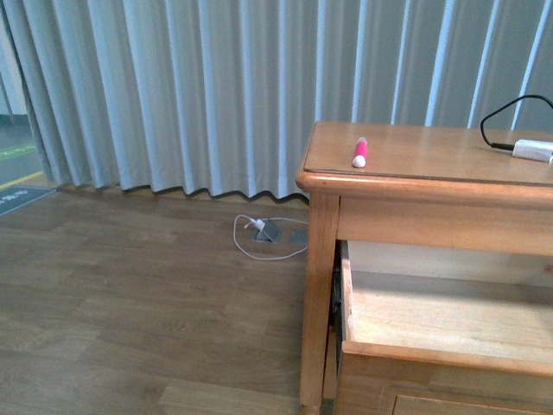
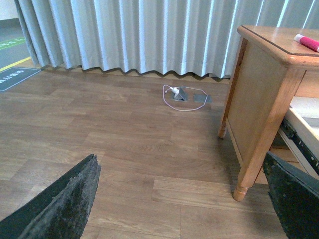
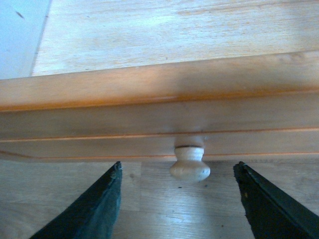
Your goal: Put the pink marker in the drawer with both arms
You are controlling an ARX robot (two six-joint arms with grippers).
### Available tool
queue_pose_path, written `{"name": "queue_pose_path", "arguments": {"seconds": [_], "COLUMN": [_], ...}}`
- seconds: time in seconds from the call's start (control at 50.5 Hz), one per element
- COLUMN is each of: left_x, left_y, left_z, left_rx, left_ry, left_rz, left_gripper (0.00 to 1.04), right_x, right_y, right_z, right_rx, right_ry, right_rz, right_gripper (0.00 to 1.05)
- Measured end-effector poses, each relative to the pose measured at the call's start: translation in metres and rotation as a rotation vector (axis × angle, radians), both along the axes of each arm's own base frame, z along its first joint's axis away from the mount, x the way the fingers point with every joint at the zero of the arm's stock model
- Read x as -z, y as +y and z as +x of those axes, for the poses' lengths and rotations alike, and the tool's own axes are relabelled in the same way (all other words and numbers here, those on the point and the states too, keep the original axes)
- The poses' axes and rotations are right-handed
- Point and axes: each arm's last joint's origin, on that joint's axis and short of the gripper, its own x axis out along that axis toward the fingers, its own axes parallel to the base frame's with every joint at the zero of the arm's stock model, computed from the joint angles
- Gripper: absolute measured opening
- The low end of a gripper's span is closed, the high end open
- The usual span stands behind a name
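**A:** Start at the left. What is the left hand doing?

**B:** The left hand (image 2: pixel 180 162) hangs low over the wooden floor (image 2: pixel 124 149). Its fingers are spread wide and hold nothing, and it is well apart from the bench (image 1: pixel 406 164).

**A:** And the pink marker?

**B:** The pink marker (image 1: pixel 359 152) lies untouched on the bench top near its left front corner, white end toward the camera.

**A:** The drawer?

**B:** The drawer (image 1: pixel 432 353) just below stands pulled out, and its inside is bare. Further right, the right hand (image 3: pixel 178 167) faces the drawer front. Its fingers are parted on either side of the knob (image 3: pixel 190 167) and do not touch it.

**A:** So which step is this?

**B:** I judge the opening done and the pick not yet begun. Next, the left hand must rise to the bench top, set its fingers across the marker's short body and close. The marker is round and may roll. The right hand should stay out of the drawer's opening.
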Motion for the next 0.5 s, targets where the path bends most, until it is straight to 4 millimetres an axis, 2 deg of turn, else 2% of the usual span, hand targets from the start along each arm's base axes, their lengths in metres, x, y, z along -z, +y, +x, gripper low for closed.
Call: {"name": "queue_pose_path", "arguments": {"seconds": [0.119, 0.198, 0.495], "left_x": [0.0, 0.0, 0.0], "left_y": [0.0, 0.0, 0.0], "left_z": [0.0, 0.0, 0.0], "left_rx": [0.0, 0.0, 0.0], "left_ry": [0.0, 0.0, 0.0], "left_rz": [0.0, 0.0, 0.0], "left_gripper": [0.99, 0.99, 0.99], "right_x": [-0.03, -0.048, -0.112], "right_y": [-0.006, -0.01, -0.025], "right_z": [-0.019, -0.033, -0.082], "right_rx": [-0.017, -0.026, -0.106], "right_ry": [-0.043, -0.069, -0.187], "right_rz": [0.043, 0.064, 0.067], "right_gripper": [0.98, 0.96, 0.96]}}
